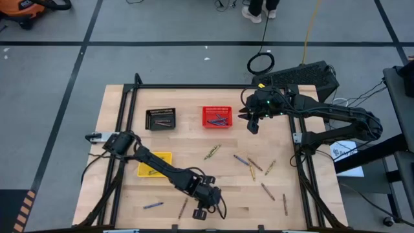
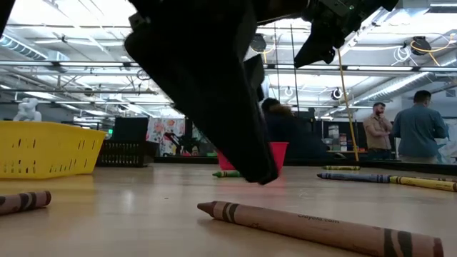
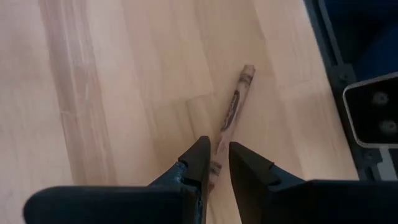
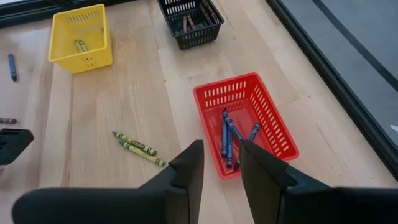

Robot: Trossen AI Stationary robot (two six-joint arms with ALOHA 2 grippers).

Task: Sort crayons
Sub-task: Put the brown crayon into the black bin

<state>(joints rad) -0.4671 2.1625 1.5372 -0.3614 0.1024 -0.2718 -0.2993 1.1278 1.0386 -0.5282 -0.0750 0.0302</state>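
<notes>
The left gripper (image 3: 214,163) sits low over the table's near edge, well in front of the yellow basket (image 1: 155,165), its two fingers still a little above the near end of a brown crayon (image 3: 231,112) with a narrow gap between them. That crayon lies flat on the wood, pointing away from the fingers. It looks like a light, stiff, thin stick; the paper wrapper should give fair friction, but the round body may roll or pivot if pinched off-centre, and wax can snap under a hard squeeze. A hold nearer the middle, across the wrapped part, would probably carry it steadier than one at the tip. The right gripper (image 4: 221,165) hangs to the right of the red basket (image 4: 211,99), fingers slightly parted with nothing between them. Blue crayons (image 4: 227,140) lie in the red basket, brown ones in the black basket (image 4: 208,31), green ones in the yellow basket. Other crayons lie scattered right of the yellow basket, among them a green pair (image 4: 138,148).
</notes>
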